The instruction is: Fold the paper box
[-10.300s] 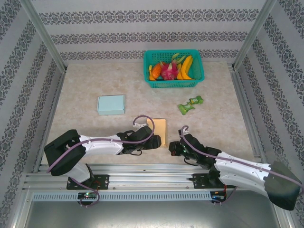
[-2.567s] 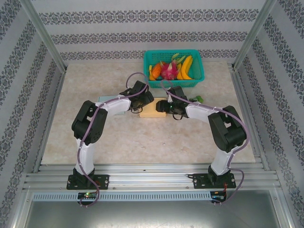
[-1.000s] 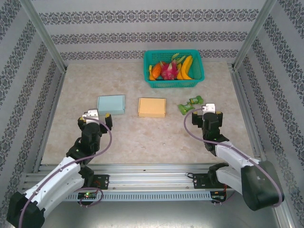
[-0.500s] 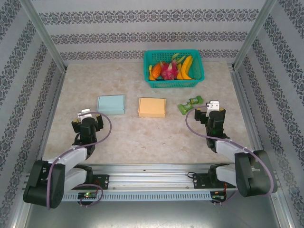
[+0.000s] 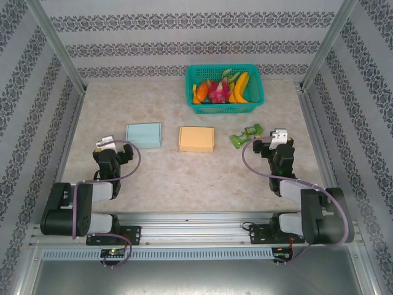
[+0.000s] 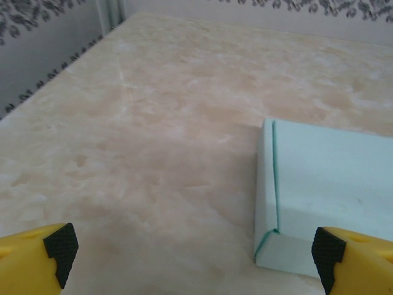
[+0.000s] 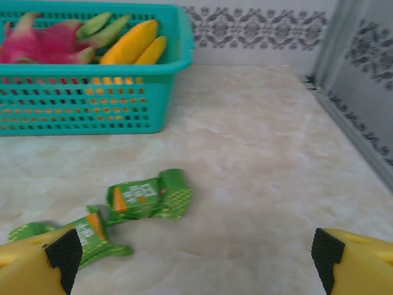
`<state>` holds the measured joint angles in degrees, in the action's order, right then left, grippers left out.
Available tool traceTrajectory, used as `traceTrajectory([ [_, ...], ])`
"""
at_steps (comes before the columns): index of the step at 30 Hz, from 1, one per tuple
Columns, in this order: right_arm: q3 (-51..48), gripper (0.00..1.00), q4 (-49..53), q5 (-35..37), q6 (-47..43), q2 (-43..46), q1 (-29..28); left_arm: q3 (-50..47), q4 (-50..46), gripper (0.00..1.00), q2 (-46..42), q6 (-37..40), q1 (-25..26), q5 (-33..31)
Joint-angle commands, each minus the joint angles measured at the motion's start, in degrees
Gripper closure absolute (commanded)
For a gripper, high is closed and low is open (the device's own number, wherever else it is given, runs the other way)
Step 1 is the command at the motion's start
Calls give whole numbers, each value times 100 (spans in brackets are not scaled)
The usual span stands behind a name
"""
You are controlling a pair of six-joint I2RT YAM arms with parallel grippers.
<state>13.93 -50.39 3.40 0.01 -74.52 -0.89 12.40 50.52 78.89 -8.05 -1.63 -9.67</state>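
Observation:
The tan paper box [image 5: 196, 139] lies closed and flat on the table's middle, untouched. My left gripper [image 5: 113, 150] sits drawn aside at the near left, open, its yellow fingertips [image 6: 52, 249] wide apart over bare table, with nothing between them. My right gripper [image 5: 274, 146] sits at the near right, also open and empty, with its fingertips [image 7: 344, 258] spread at the frame's bottom corners. Both grippers are well clear of the tan box.
A pale blue box [image 5: 143, 135] lies left of the tan one, its corner [image 6: 288, 209] just ahead of my left gripper. Two green snack packets [image 5: 247, 135] [image 7: 147, 196] lie before my right gripper. A teal fruit basket [image 5: 253, 104] [image 7: 92, 69] stands at the back.
The tan box went from the near edge to mid-table and was let go. Both arms have since moved apart to the sides, grippers open and retreating slightly outward.

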Motion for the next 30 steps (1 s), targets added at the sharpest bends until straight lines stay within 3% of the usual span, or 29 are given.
traceTrajectory([
  [1, -246, 2, -1177, -579, -67, -408, -77, 218, 699, 0, 333, 246, -66, 527],
  [6, -471, 2, -1883, -625, -88, -735, -79, 565, 798, 0, 1035, 500, -77, 1140],
  [8, -394, 2, -1797, -722, -129, -778, -78, 801, 208, 0, 974, 525, -75, 1216],
  [13, -252, 2, -1985, -988, -299, -1249, -135, 1035, -130, 0, 1044, 590, -70, 1370],
  [17, 52, 2, -1412, -732, -223, -1221, -144, 1045, -158, 0, 1041, 610, -51, 1337],
  [19, 772, 2, -242, -83, 66, -1272, -144, 1060, -175, 0, 1047, 625, -24, 1294],
  [20, 863, 2, 73, -192, 183, -1166, -16, 1066, -184, 0, 1049, 637, -14, 1256],
  [30, 830, 2, -35, -254, 129, -1185, 1, 1136, -324, 0, 1066, 767, 119, 1128],
])
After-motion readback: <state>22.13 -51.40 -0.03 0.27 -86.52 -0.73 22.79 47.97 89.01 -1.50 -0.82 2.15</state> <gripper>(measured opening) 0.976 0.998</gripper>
